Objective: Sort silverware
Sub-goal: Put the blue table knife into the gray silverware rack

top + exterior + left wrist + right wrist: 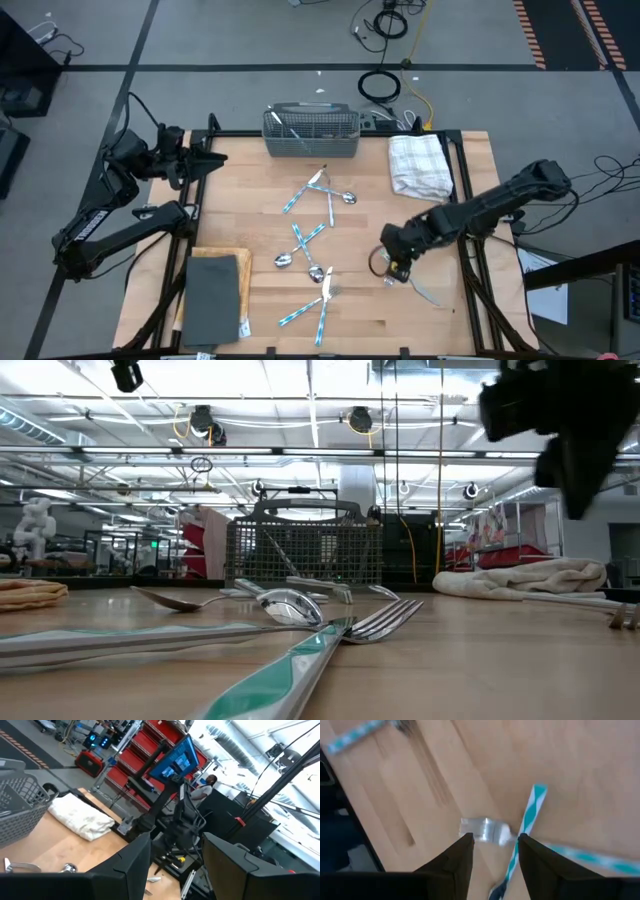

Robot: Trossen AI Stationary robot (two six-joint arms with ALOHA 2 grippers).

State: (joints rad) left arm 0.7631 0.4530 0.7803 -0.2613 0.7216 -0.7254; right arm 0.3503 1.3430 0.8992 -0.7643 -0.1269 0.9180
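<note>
A: Pale wood is what we see most of, the worktop (pixel 440 320), with the silverware (pixel 312 238) strewn down its middle in loose crossings: forks, spoons and knives with blue-and-white handles.

B: We also count one piece standing in the basket (pixel 311 132) at the far edge, and a white towel (pixel 419 165) just beside it.

A: The right hand (pixel 396 268) sits low over the near right part of the worktop, apart from the main scatter. In its wrist view the fingers (pixel 455 862) are spread, a fork (pixel 487 831) and a striped handle (pixel 526 822) lying on the wood between them. They do not touch it.

B: The left hand (pixel 218 158) waits at the far left edge, raised, fingers (pixel 125 870) spread around nothing.

A: A dark slab (pixel 212 295) lies at the near left corner, on a wooden board (pixel 243 262).
</note>
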